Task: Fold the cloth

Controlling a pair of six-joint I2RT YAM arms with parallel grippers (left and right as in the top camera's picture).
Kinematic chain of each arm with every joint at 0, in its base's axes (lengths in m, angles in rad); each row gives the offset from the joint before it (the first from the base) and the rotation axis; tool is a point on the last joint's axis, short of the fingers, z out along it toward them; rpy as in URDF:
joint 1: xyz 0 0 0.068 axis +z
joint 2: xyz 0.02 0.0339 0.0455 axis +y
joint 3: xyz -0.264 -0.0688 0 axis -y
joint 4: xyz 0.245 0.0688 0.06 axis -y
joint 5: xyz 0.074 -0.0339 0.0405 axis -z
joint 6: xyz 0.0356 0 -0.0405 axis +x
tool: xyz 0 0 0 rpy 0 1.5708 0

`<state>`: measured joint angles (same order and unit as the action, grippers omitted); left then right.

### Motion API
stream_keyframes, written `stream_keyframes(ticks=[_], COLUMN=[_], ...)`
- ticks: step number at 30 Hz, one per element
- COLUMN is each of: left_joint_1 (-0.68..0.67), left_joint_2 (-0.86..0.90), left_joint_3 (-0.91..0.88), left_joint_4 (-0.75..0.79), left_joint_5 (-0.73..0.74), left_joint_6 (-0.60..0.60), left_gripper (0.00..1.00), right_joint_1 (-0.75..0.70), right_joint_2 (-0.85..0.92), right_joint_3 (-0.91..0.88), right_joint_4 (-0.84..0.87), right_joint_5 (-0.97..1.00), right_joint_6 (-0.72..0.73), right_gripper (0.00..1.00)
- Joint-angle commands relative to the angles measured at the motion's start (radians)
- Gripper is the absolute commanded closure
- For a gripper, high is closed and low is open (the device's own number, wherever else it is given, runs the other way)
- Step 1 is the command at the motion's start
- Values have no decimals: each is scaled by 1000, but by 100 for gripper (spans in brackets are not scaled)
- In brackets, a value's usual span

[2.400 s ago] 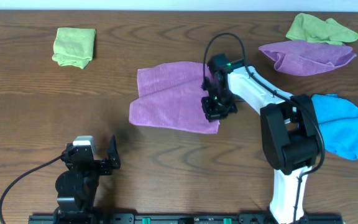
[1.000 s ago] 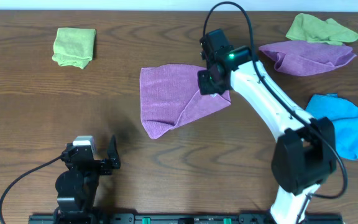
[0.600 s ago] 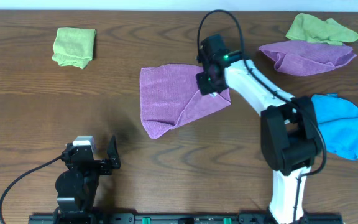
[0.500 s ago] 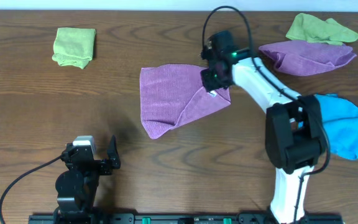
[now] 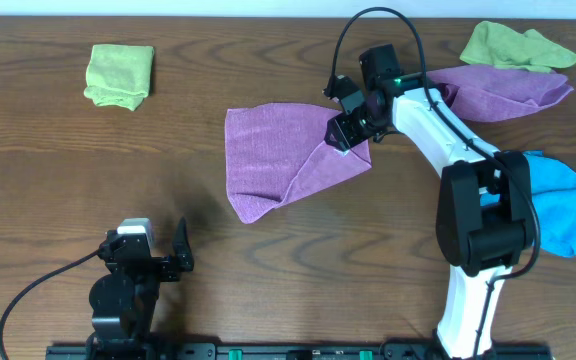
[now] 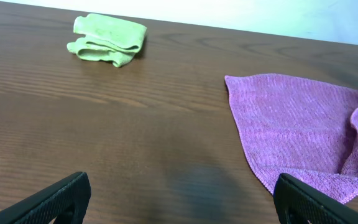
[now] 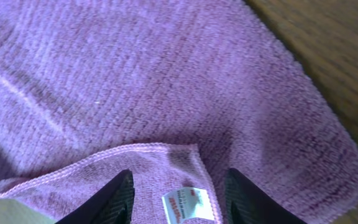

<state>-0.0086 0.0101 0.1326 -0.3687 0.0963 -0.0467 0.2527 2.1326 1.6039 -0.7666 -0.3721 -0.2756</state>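
The magenta-purple cloth [image 5: 278, 160] lies mid-table with its right part folded over itself; a fold line runs diagonally. It also shows in the left wrist view [image 6: 297, 130] and fills the right wrist view [image 7: 135, 74]. My right gripper [image 5: 348, 128] hovers over the cloth's far right corner. Its jaws [image 7: 179, 180] are open, holding nothing, and the folded-over corner with the white tag [image 7: 188, 204] lies between them. My left gripper [image 5: 158, 255] is open and empty near the front left, apart from the cloth; its jaws [image 6: 182, 205] frame bare table.
A folded lime-green cloth [image 5: 120, 75] lies at the far left, also in the left wrist view [image 6: 107, 40]. At the far right lie a paler lilac cloth [image 5: 498, 92] and a lime-green cloth [image 5: 513, 45]. A blue cloth [image 5: 553, 200] lies beside the right arm's base.
The right gripper carried the cloth's near right corner up to the far right, folding it over, then let go and drew back slightly to the right. The left arm has not moved.
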Motion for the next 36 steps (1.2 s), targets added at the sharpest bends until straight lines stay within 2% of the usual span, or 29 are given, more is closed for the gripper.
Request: stream_keyframes(ticks=[1,3,7,10,12,14,15,16,17,19,20,21,23,31,33,35,36], left_joint_1=[2,2,2,2,2,2,2,2,2,2,2,2,2,2,2,2,2], left_joint_2=[-6,-6,-6,-6,-6,-6,-6,-6,-6,-6,-6,-6,-6,-6,-6,-6,-6], left_joint_3=[-21,-21,-21,-21,-21,-21,-21,-21,-21,-21,-21,-21,-21,-21,-21,-21,-21], left_joint_4=[-7,-7,-7,-7,-7,-7,-7,-7,-7,-7,-7,-7,-7,-7,-7,-7,-7], left_joint_5=[-18,-18,-18,-18,-18,-18,-18,-18,-18,-18,-18,-18,-18,-18,-18,-18,-18], left_joint_6=[18,18,18,18,18,18,18,18,18,18,18,18,18,18,18,18,18], left_gripper=[5,5,5,5,5,5,5,5,5,5,4,4,5,5,5,5,5], right_joint_1=[3,3,3,3,3,3,3,3,3,3,3,3,1,-6,-6,-6,-6], right_joint_2=[28,41,45,45,45,47,48,51,53,58,58,58,58,86,86,86,86], right_joint_3=[3,3,3,3,3,3,3,3,3,3,3,3,5,4,4,4,4], right_joint_4=[-8,-13,-11,-11,-11,-10,-8,-6,-3,3,11,23,44,39,29,17,13], right_joint_5=[-42,-53,-53,-50,-43,-43,-42,-41,-34,-24,-24,-24,-21,-19,-21,-21,-22], right_joint_6=[-40,-40,-40,-40,-40,-40,-40,-40,-39,-35,-35,-35,-36,-43,-43,-44,-44], right_gripper=[54,59,60,73,75,85,93,95,92,62,51,44,43,56,57,64,72])
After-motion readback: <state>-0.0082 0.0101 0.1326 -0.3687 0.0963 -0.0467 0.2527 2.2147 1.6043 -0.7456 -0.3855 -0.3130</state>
